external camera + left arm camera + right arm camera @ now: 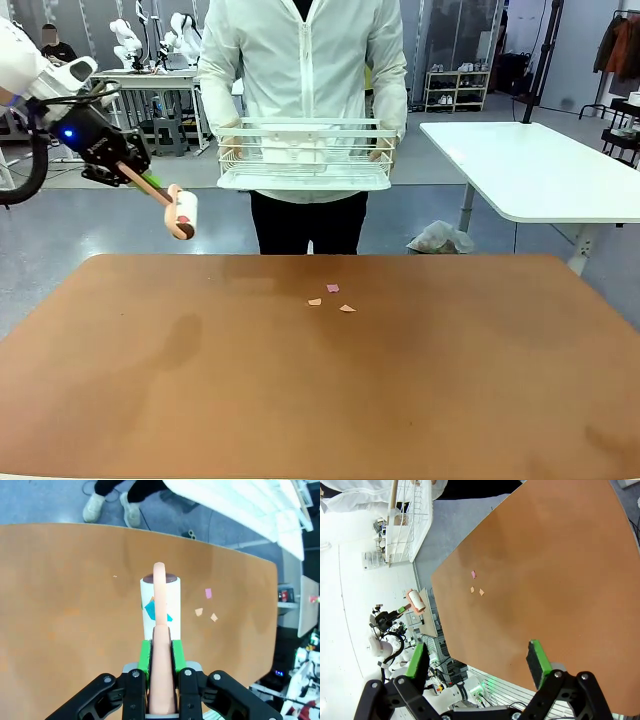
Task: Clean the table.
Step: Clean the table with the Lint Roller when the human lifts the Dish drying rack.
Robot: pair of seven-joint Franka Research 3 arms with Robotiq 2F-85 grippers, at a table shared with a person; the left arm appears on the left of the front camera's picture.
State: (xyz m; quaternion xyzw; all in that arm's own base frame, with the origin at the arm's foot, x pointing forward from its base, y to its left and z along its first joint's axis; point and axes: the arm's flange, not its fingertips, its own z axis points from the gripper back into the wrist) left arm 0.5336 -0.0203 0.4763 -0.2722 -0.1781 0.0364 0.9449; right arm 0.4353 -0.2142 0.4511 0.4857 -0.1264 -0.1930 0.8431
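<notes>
The terracotta table [320, 390] carries three small paper scraps [331, 297] near its far middle. Up at the left, above and beyond the table's far-left corner, my left gripper [130, 172] is shut on the peach handle of a lint roller [183, 213]. The left wrist view shows the roller [161, 605] with coloured scraps stuck to its white roll, held between the green pads [145, 655]; the loose scraps [206, 605] lie to its right. My right gripper [477, 661] hangs open high over the table [545, 570], nothing between its fingers.
A person stands at the far side holding a white wire rack [305, 155] at waist height. A white-topped table [540, 170] stands at the back right, and a plastic bag [438, 238] lies on the floor beside it.
</notes>
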